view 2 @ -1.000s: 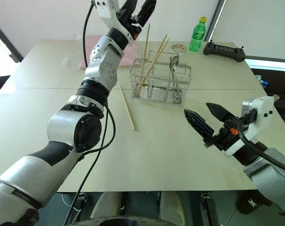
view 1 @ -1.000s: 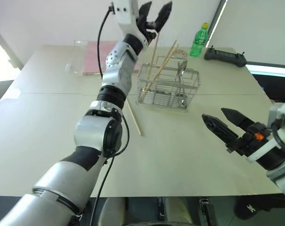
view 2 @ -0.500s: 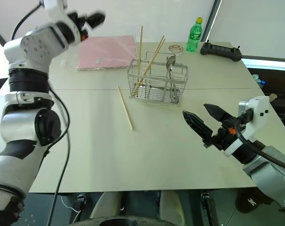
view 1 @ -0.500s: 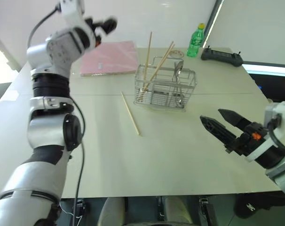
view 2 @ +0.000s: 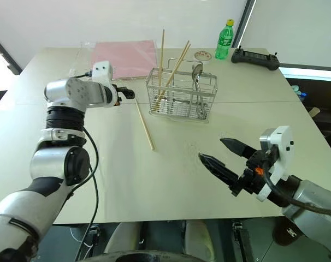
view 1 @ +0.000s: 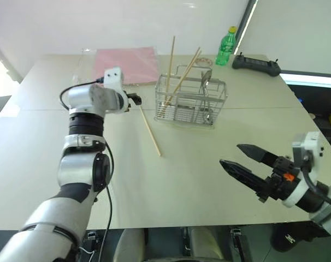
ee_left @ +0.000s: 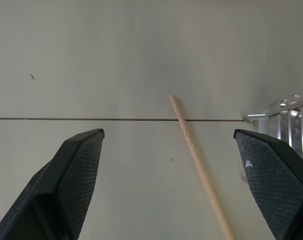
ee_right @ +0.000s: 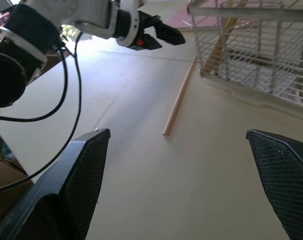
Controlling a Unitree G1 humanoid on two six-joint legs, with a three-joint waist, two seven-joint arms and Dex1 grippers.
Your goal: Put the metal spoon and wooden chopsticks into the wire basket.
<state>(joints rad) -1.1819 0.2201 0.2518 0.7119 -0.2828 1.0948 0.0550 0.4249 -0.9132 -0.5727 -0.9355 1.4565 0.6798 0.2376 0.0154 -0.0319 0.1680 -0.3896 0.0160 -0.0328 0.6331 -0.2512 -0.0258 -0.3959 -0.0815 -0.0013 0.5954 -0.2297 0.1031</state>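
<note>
- While the left gripper (view 2: 127, 93) hangs with jaws apart, one pale wooden chopstick (view 2: 144, 124) lies on the table just beyond it
- Silver wire basket (view 2: 181, 96) beside it holds shiny metal spoon (view 2: 199, 82) and other chopsticks
- Right gripper (view 2: 223, 158), fingers spread, empty, well apart from the basket

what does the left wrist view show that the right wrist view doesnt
Left wrist view alone: the left gripper's own open fingers, with a dark seam in the table.

Right wrist view alone: the right gripper, open, the whole chopstick, and the left arm from outside.

Both: the loose chopstick flat on the table beside the wire basket.
</note>
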